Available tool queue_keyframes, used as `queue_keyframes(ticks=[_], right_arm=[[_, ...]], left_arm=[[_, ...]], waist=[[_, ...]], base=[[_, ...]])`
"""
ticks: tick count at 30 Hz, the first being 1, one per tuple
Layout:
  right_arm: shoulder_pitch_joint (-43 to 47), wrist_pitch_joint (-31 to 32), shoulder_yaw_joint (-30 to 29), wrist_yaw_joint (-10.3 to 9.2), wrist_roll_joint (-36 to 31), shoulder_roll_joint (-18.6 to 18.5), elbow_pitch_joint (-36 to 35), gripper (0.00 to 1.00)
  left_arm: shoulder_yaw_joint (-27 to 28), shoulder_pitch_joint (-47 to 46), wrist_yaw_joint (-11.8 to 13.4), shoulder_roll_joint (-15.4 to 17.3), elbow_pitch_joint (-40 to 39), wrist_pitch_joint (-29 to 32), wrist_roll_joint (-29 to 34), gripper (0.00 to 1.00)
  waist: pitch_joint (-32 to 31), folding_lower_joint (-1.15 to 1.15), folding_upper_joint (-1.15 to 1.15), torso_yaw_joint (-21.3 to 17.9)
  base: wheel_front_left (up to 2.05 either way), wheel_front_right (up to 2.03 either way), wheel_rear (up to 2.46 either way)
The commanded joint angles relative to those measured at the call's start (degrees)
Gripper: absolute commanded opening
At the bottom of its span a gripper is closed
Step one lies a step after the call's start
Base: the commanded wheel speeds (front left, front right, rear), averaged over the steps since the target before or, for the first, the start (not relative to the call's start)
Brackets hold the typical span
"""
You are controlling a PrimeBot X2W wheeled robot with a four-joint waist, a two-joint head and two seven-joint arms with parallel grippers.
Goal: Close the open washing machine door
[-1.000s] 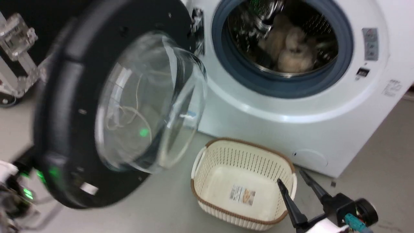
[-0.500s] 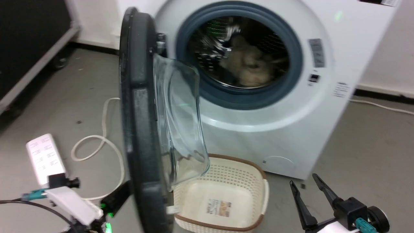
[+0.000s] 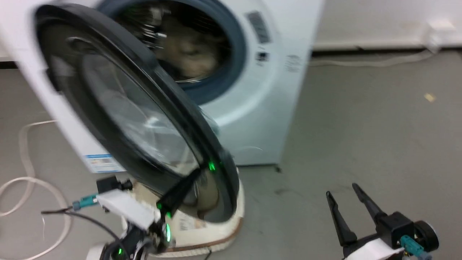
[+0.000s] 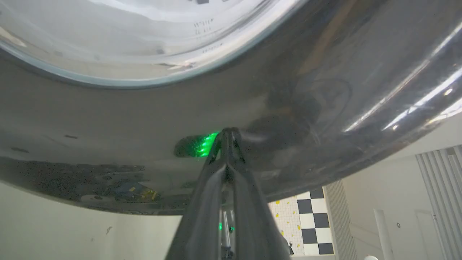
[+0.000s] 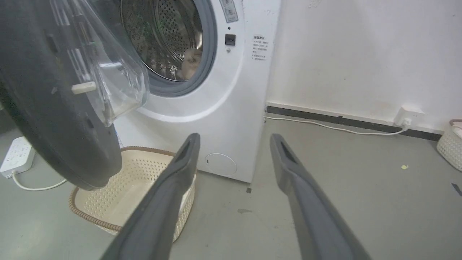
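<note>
On the left gripper (image 4: 228, 131), the two dark fingers are pinched together, empty, with their tips pressed against the glossy black outer face of the washing machine door (image 4: 325, 90). The door stands part-way open, angled across the drum mouth of the white washing machine (image 3: 252, 108). A cream basket (image 5: 137, 173) sits below it. The right gripper (image 3: 341, 189) hangs spread wide, well apart, over the grey floor (image 3: 361, 126).

Blk door (image 3: 122, 108) – wht washer (image 3: 252, 108), cream perf. basket (image 5: 126, 187).

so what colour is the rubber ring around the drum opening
Blue-grey; the rubber ring shows best in the right wrist view.
</note>
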Motion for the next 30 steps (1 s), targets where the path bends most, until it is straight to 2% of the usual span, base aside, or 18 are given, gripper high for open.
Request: queue_keyframes(ticks=[1, 8, 14, 18, 24, 25, 26, 30], right_arm=[[-0.98, 0.02, -0.20, 0.05, -0.38, -0.04, -0.36, 1.00], [-2.41, -0.19, 0.18, 0.05, 0.16, 0.57, -0.18, 1.00], [-3.32, -0.29, 1.31, 0.05, 0.81, 0.88, 0.16, 1.00], [-3.37, -0.31, 1.21, 0.05, 1.37, 0.94, -0.42, 1.00], [-2.96, -0.32, 1.30, 0.05, 1.81, 0.96, -1.86, 1.00], [-2.86, -0.32, 1.36, 0.05, 1.76, 0.96, -2.16, 1.00], [-2.69, -0.32, 1.35, 0.05, 1.68, 0.96, -2.39, 1.00], [-1.94, -0.32, 1.23, 0.05, 1.17, 0.96, -2.63, 1.00]], left_arm=[[-0.51, -2.37, -0.44, 0.04, 1.09, -1.77, -0.50, 0.00], [-0.85, -12.93, -1.14, 0.03, 9.29, -13.44, 0.32, 0.00], [0.30, -21.72, -2.16, 0.03, 17.55, -20.36, 1.13, 0.00], [1.07, -25.53, -3.25, 0.03, 22.41, -23.16, 1.02, 0.00], [-0.46, -25.98, -4.21, 0.08, 24.98, -25.89, 1.54, 0.00], [-1.03, -25.41, -4.23, 0.29, 23.96, -26.29, 2.22, 0.15], [-1.84, -24.53, -4.24, 0.62, 22.32, -26.75, 3.10, 1.00], [-5.66, -18.28, -4.26, 2.92, 14.36, -28.70, 6.32, 1.00]], waist=[[4.91, 0.00, 0.00, -6.62], [9.12, 0.00, 0.00, -14.19], [11.02, 0.00, 0.00, -17.48], [11.38, 0.00, 0.00, -17.58], [10.09, 0.00, 0.00, -14.54], [9.65, 0.00, 0.00, -13.87], [9.16, 0.00, 0.00, -13.07], [6.78, 0.00, 0.00, -9.50]], base=[[0.00, 0.00, 0.00], [0.00, 0.00, 0.00], [0.00, 0.00, 0.00], [0.00, 0.00, 0.00], [0.00, 0.00, 0.00], [0.00, 0.00, 0.00], [0.00, 0.00, 0.00], [0.00, 0.00, 0.00]])
